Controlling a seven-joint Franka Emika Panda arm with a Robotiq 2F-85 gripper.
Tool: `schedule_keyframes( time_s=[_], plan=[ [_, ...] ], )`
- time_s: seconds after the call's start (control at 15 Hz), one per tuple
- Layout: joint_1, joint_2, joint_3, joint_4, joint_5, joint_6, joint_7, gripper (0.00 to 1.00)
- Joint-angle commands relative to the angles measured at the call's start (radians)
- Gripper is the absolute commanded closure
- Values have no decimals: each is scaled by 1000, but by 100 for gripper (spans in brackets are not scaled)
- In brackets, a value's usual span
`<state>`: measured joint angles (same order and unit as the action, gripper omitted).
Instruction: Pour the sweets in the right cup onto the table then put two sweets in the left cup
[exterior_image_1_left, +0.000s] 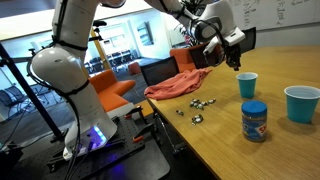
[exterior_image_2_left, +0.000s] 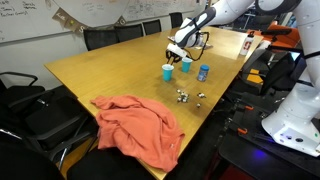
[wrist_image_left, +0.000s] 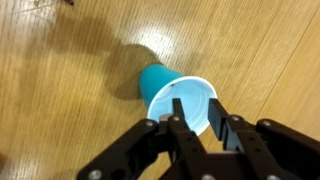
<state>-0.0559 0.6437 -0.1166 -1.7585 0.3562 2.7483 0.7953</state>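
Note:
In the wrist view the left cup (wrist_image_left: 158, 78) stands upright on the wooden table (wrist_image_left: 60, 90), with its white inside just under my gripper (wrist_image_left: 196, 102). The two fingers stand apart with nothing between them, and they hide part of the cup's inside. Both exterior views show the gripper (exterior_image_1_left: 234, 60) (exterior_image_2_left: 175, 54) hanging just above the left cup (exterior_image_1_left: 247, 85) (exterior_image_2_left: 168, 71). The right cup (exterior_image_1_left: 301, 103) (exterior_image_2_left: 186, 64) stands upright further along the table. Several sweets (exterior_image_1_left: 196, 108) (exterior_image_2_left: 185, 96) lie loose on the tabletop near the edge.
A blue lidded jar (exterior_image_1_left: 254, 121) (exterior_image_2_left: 203, 72) stands close to the cups. A pink cloth (exterior_image_1_left: 178, 85) (exterior_image_2_left: 140, 125) lies crumpled at the table's edge. Black chairs (exterior_image_2_left: 115, 37) line the table's far side. The robot's base (exterior_image_1_left: 90, 132) stands beside the table.

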Motion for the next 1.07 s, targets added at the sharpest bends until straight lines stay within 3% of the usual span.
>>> schedule_keyframes(
  time_s=[0.0, 0.2, 0.33, 0.6, 0.93, 1.0],
  plan=[
    [2, -44, -6, -14, -2, -47, 5, 35],
    [42, -136, -70, -141, -70, -38, 0, 12],
    [10, -226, -43, -247, -83, -77, -94, 1],
    [2, -386, -29, -460, -99, -88, -281, 0],
    [34, -470, -16, -689, -122, 53, -363, 0],
    [14, -419, -16, -590, -106, -21, -352, 0]
  ],
)
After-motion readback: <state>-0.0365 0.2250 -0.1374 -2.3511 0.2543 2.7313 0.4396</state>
